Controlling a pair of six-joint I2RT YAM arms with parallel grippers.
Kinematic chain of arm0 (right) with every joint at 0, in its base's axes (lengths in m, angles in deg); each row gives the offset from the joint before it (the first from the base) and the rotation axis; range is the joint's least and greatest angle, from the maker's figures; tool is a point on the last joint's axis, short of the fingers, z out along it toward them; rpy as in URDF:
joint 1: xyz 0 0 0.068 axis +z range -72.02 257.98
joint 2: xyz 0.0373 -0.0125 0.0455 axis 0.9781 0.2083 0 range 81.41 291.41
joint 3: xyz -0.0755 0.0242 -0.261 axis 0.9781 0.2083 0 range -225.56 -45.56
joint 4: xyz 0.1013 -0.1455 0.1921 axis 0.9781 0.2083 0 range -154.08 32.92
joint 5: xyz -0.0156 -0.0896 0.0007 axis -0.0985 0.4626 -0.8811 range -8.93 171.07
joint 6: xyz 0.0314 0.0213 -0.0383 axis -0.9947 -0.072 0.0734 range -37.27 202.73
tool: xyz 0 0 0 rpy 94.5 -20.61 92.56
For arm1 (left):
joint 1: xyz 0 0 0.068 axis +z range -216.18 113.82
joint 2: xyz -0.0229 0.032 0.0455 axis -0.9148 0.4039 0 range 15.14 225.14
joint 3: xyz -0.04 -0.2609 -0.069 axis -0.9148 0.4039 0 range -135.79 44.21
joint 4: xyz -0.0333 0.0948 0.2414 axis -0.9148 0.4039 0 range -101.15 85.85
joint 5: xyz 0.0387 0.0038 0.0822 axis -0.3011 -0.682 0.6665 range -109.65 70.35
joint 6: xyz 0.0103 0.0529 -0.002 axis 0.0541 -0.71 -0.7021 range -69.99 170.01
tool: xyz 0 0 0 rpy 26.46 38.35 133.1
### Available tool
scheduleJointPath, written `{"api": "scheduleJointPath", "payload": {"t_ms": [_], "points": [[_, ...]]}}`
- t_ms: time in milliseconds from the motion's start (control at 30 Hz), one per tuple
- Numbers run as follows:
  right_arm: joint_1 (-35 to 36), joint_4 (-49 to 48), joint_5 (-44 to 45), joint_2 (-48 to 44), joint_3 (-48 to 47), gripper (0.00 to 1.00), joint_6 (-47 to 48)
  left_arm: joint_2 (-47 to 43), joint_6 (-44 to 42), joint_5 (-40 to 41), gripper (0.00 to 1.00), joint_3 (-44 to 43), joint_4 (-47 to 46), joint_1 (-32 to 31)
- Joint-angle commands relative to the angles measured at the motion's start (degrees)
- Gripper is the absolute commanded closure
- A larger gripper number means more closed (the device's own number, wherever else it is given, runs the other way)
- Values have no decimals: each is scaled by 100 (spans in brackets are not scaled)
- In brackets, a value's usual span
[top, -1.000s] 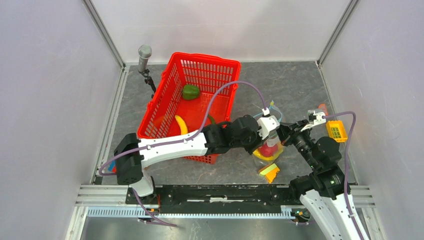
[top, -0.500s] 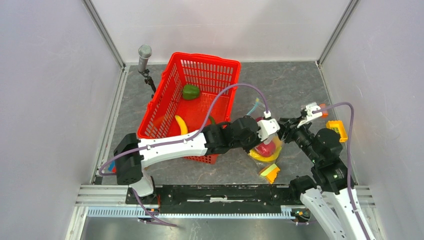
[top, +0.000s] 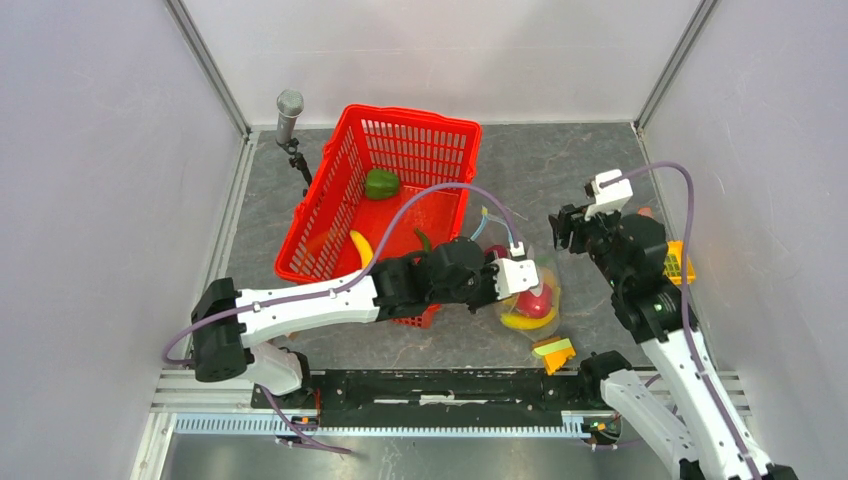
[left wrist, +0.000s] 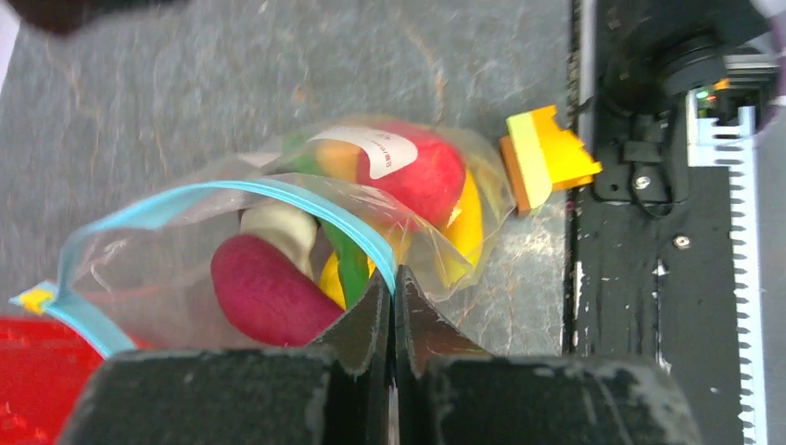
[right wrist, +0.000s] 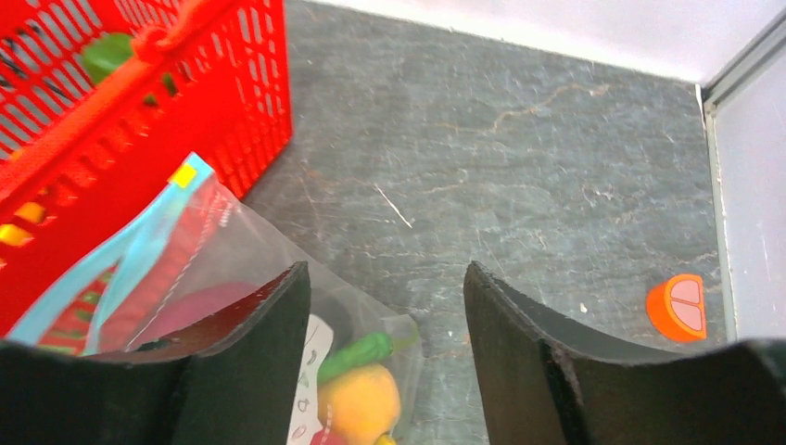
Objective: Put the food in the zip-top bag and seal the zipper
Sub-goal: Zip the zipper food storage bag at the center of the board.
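Observation:
The clear zip-top bag lies on the table right of the basket. Inside it the food shows: a red apple, a dark red eggplant, a white mushroom, a yellow banana, and a green pepper beside an orange. The light blue zipper bows apart along the mouth. My left gripper is shut on the zipper's near end. My right gripper hangs open above the bag's far side, holding nothing. The bag sits between the left gripper and the right gripper.
The red lattice basket stands at the back left with a green pepper and a banana in it. A yellow-green-orange block lies near the front rail. A small yellow crate and an orange slice sit at the right. A microphone stands back left.
My right gripper has opened and drawn up and back from the bag. The left gripper has closed on the zipper and moved slightly.

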Motion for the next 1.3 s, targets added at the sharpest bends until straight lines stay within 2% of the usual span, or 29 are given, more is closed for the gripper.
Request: {"api": "scheduleJointPath", "payload": {"t_ms": [0,133,300,400,500,567,600,700,767,867,967,1067,1167,1267], "points": [[-361,-817,-436,239,91,28,433,-166,-1197,-1242,98,-677,195,-19],[-917,-845,-1045,323,44,23,651,-211,-2084,-1502,98,-1067,1146,10],[-2019,-1088,-2837,830,40,22,395,-424,-2563,-1851,98,-1151,1493,353],[-2658,-2319,-4723,955,438,21,-331,-507,-2743,-2238,98,-1193,1589,560],[-2699,-3722,-6264,1100,933,19,-1184,-545,-2719,-2673,98,-1272,1818,605],[-2693,-4512,-6355,1113,1274,19,-1696,-607,-2627,-3056,98,-1179,1957,591],[-2694,-4534,-6205,1096,1379,19,-1760,-691,-2492,-3188,98,-1017,1870,588],[-2575,-4821,-6612,1012,1666,19,-1583,-1051,-2152,-3580,98,-258,1353,570],[-2379,-4833,-6581,928,1830,19,-1225,-1362,-2060,-3827,98,225,1098,548],[-2128,-5003,-6845,1013,1996,19,-911,-1789,-1933,-3795,98,777,917,543],[-1935,-5199,-7205,1357,2042,19,-997,-2096,-1824,-3785,98,1153,866,543],[-1727,-4522,-7408,1729,1834,18,-488,-2286,-1613,-3732,98,1454,838,532],[-1185,-3077,-7392,1930,1484,17,950,-2465,-1351,-3466,98,1702,628,521],[-912,-2777,-7476,2187,1322,16,1280,-2612,-1346,-3387,98,1910,566,519]]}}
